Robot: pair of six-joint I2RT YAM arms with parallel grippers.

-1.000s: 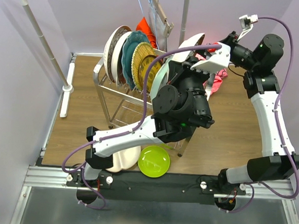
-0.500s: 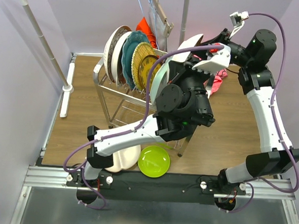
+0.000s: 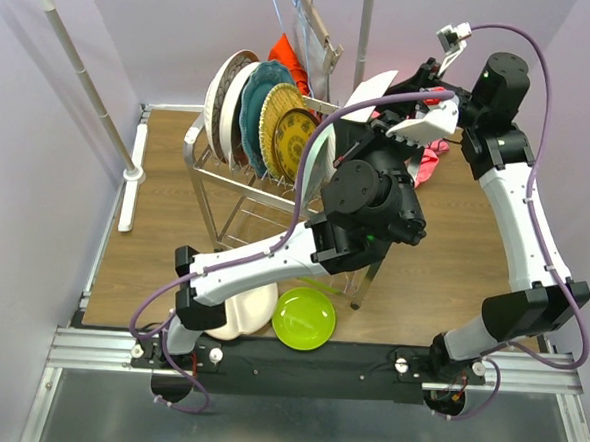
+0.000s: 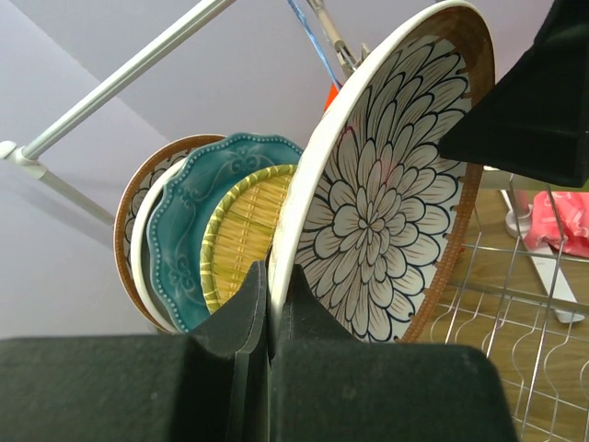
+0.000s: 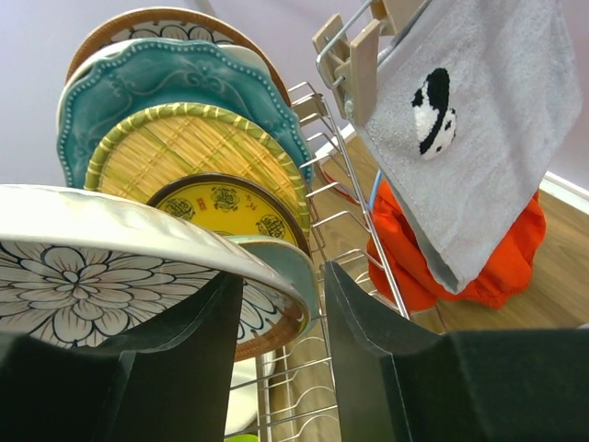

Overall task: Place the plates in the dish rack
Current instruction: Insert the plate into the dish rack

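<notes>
Left tool [image 4: 273, 273] is clenched on the lower rim of the floral plate [image 4: 377, 212]; the rim runs straight into the slit between the fingers at bottom centre of the left wrist view.

Right tool [image 5: 281, 276] straddles the same plate's rim from the other side, one finger on each face. Can't tell if it actually presses or just brackets the rim.

From overhead, the floral plate sits upper centre, tilted with its white underside up, over the right end of the dish rack [image 3: 208, 171]. The left arm's wrist hides its lower half. Can't tell if the edge is seated in a slot.

Already standing on edge in the rack's upper tier, left to right in the overhead frame:
- brown-rimmed white plate [image 3: 226, 95]
- teal scalloped plate [image 3: 258, 97]
- yellow-green woven-look plate [image 3: 277, 118]
- yellow patterned plate [image 3: 298, 136] with a dark rim
- pale green plate, nearest the floral one

Still on the counter [image 3: 155, 222], bottom centre of the overhead:
- lime green plate [image 3: 304, 317], lying flat
- white plate [image 3: 247, 313] just left of it, partly under the left arm

The rack stands left of centre on the counter, and the white clothes rail [image 3: 79, 68] runs along the upper left behind it. A grey towel [image 5: 479, 120] is clipped up at the upper right of the right wrist view, with an orange cloth [image 5: 460, 249] below it. A pink cloth [image 3: 434, 154] lies right of the rack, under the right arm.
</notes>
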